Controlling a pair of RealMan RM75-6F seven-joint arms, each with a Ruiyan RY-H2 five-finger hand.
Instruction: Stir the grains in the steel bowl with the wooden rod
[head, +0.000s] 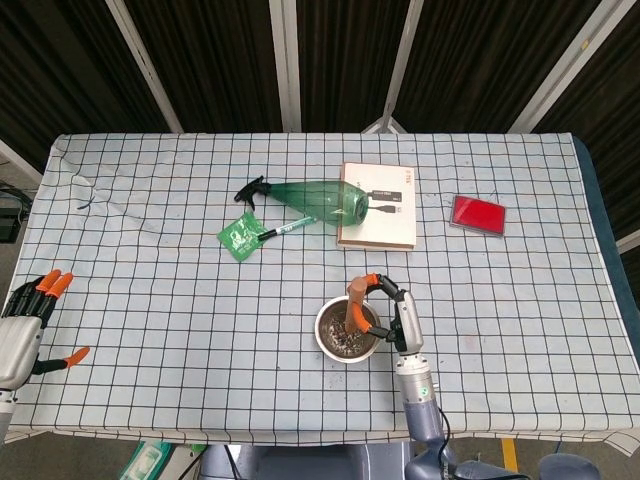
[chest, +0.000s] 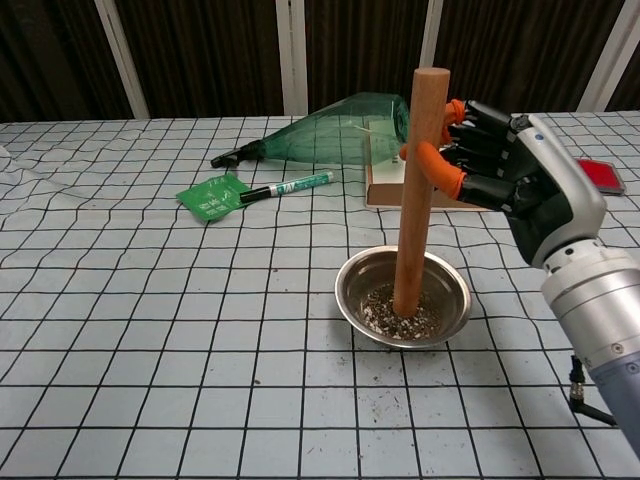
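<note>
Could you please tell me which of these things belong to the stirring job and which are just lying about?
In use: wooden rod, steel bowl, grains, right hand.
Lying about: green spray bottle, marker, green packet, box, red case.

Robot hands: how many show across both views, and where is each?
2. The right hand grips the wooden rod standing in the steel bowl. The left hand rests at the table's left edge, holding nothing, in the head view only.
</note>
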